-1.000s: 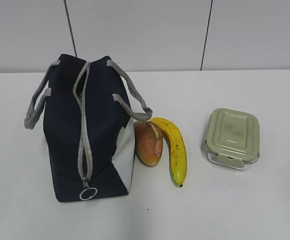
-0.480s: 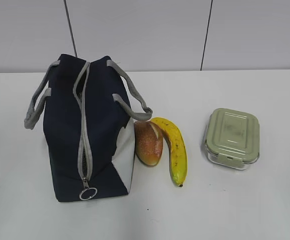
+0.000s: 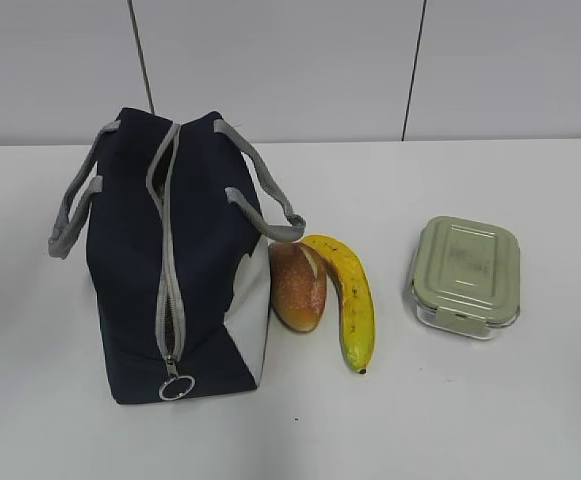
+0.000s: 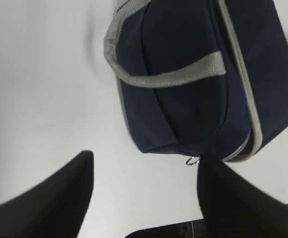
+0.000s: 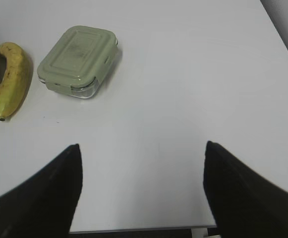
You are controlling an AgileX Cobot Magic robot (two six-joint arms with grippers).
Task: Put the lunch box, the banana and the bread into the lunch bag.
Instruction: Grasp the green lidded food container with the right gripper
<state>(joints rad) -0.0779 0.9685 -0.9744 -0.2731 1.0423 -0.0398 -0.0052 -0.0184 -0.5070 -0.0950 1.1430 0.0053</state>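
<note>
Four things sit on the white tabletop (image 3: pixel 490 420), none touched by either gripper. Lunch bag (image 3: pixel 130 270) stands at 9 o'clock in the exterior view, long axis running 12 to 6, its zipper (image 3: pixel 167 290) along the top with the ring pull (image 3: pixel 176 388) at the 6 o'clock end. Bread (image 3: pixel 298 285) lies just beside the bag's white panel, long axis also roughly 12 to 6. Banana (image 3: pixel 352 300) curves right against the bread, dark tip pointing to 6. Lunch box (image 3: pixel 466 276) sits well apart at 3 o'clock, lid on, long side running roughly 12 to 6. Left gripper (image 4: pixel 144 198) hangs over the bag's ring-pull end, jaws part open, nothing in them. Right gripper (image 5: pixel 141 191) hovers over bare tabletop, jaws wide and also empty, lunch box off at its 11 o'clock.
</note>
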